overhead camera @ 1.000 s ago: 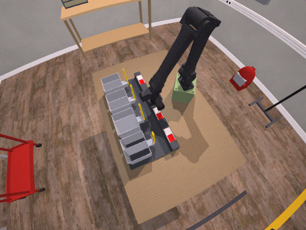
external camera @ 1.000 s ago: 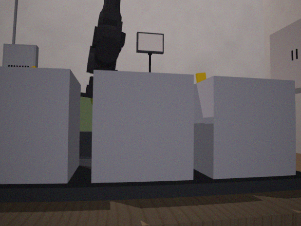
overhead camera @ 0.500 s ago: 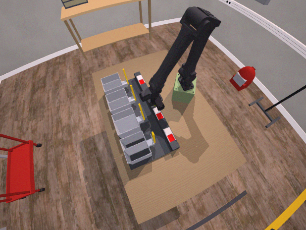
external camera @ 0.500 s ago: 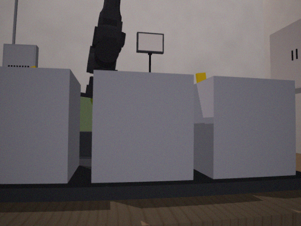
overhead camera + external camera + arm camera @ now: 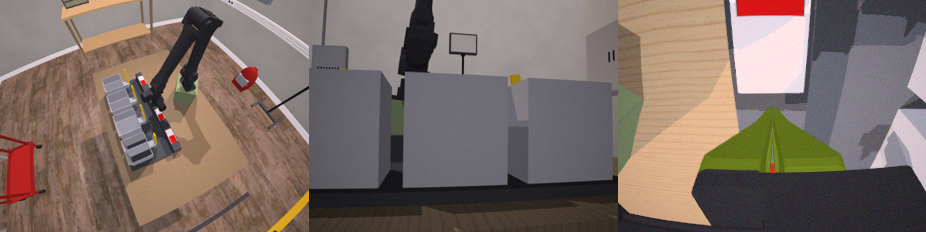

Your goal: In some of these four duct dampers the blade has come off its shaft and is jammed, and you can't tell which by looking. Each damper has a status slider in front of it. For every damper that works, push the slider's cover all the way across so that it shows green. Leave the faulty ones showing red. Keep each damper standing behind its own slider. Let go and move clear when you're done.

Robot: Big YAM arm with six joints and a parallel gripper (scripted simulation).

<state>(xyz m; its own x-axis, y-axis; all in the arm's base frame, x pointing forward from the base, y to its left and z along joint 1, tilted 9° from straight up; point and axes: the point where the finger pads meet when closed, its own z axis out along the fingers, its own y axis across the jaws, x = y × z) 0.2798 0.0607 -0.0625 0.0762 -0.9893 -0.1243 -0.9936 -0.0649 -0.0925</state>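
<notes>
Four grey duct dampers stand in a row on a dark base, each with a yellow lever. The exterior view shows only their grey backs. Status sliders run along the base's right edge. The first slider, third slider and fourth slider show red beside a white cover. My arm hides the second slider. My gripper is shut and empty, low over the slider rail.
The arm's green pedestal stands on the tan mat right of the base. A wooden shelf table is at the back, a red cart at the left, and a red object and a grey stand at the right.
</notes>
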